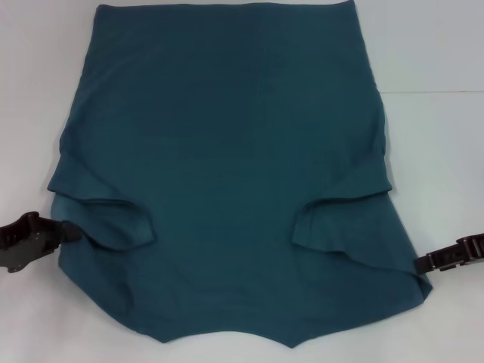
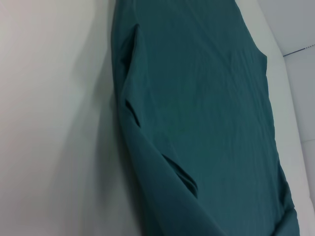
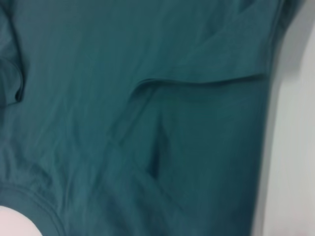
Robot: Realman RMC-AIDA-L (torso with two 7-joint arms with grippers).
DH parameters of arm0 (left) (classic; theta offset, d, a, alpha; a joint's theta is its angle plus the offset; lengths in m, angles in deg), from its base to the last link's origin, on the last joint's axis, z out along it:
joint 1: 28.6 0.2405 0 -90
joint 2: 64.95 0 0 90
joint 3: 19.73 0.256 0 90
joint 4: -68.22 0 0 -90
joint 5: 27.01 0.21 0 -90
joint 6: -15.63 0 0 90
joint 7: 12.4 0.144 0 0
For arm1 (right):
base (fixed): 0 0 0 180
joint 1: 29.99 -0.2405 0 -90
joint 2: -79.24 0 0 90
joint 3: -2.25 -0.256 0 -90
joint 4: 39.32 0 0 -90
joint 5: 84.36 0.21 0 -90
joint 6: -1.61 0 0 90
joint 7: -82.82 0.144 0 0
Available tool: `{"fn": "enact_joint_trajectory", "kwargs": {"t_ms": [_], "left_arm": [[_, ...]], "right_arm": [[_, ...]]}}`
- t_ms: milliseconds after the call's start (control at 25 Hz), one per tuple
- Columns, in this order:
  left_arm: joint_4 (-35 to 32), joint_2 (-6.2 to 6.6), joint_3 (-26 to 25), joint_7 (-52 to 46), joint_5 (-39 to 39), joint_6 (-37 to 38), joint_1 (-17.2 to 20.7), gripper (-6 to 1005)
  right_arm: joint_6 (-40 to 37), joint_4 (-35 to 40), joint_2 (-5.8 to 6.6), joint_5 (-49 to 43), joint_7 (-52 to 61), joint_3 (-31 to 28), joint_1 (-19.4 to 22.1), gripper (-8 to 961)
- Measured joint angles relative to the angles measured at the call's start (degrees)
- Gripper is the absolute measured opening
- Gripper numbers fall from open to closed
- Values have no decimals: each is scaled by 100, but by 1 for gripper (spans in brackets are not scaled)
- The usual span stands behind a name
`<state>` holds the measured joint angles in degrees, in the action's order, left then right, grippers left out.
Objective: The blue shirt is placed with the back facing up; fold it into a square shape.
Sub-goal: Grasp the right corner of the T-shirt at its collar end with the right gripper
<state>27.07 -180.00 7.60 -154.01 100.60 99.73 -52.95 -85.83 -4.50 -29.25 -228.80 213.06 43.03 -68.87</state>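
1. Now we are looking at the blue shirt (image 1: 234, 159) lying plain side up on the white table (image 1: 439, 60), filling most of the head view from 12 o'clock down to 6 o'clock.
2. Both sleeves are lying tucked inward over the body, at about 8 o'clock and 4 o'clock.
3. We are resting the left hand (image 1: 72, 231) at 8 o'clock against the shirt's edge; its fingers are pinching cloth.
4. We are holding the right hand (image 1: 418, 264) at 4 o'clock, at the opposite edge, its state unclear.
5. To do this step well, we are judging that both hands should grip matching points and travel evenly, keeping the fold line straight and the tucked sleeves flat.
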Motion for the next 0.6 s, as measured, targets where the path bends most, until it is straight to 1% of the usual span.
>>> {"fn": "enact_joint_trajectory", "kwargs": {"t_ms": [320, 600], "left_arm": [[2, 0, 0, -3, 0, -23, 6, 14], [10, -6, 0, -7, 1, -41, 11, 14]], "right_arm": [[-1, -40, -73, -6, 36, 244, -68, 679], [-1, -54, -136, -6, 53, 334, -112, 678]]}}
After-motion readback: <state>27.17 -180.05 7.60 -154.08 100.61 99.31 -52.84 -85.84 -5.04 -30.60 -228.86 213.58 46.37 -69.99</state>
